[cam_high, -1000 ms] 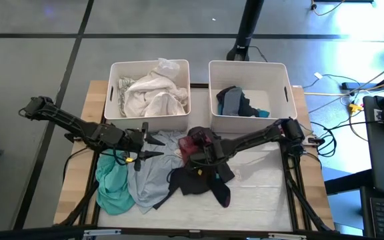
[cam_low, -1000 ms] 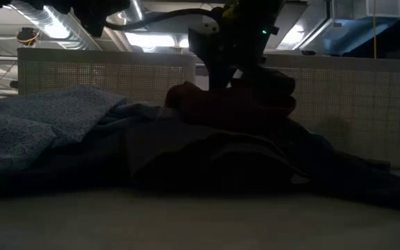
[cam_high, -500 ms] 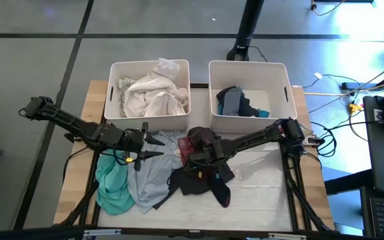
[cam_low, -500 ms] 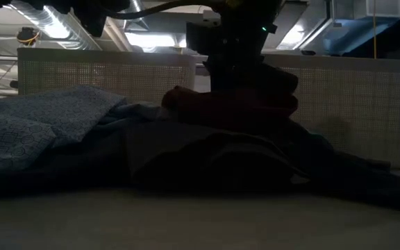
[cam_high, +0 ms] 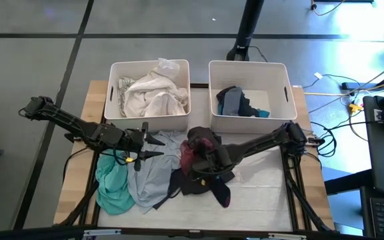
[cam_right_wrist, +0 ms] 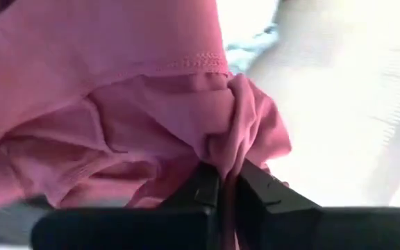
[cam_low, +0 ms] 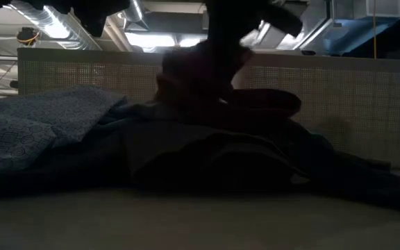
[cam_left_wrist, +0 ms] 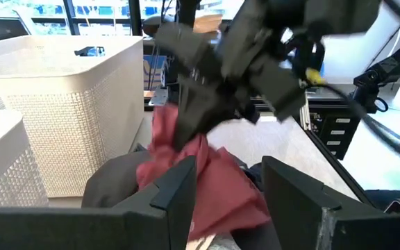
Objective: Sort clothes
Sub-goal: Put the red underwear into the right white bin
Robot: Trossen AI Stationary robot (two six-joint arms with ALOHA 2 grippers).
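- At frame centre, high view: right gripper (cam_high: 199, 162) is sitting over the clothes pile, fingers (cam_right_wrist: 210, 186) pinching shut on a fold of the dark red garment (cam_high: 191, 152).
- Around it: black garment (cam_high: 205, 183) is lying just below and partly under the red one; pale grey-blue garment (cam_high: 151, 180) is spreading left of it, teal-green garment (cam_high: 111, 190) is lying at lower left.
- Left gripper (cam_high: 159, 147) is hovering just left of the red piece, jaws apart, nothing between them; it's crowding that side.
- Two bins in upper half: left bin (cam_high: 112, 93) is holding white clothes (cam_high: 153, 93), right bin (cam_high: 287, 90) is holding dark and blue pieces (cam_high: 240, 101).
- Red garment is bunching up, long axis running roughly top-to-bottom of frame; lower end is touching the black piece.
- Low view: too dark, red cloth (cam_low: 200, 76) is showing raised above the pile.
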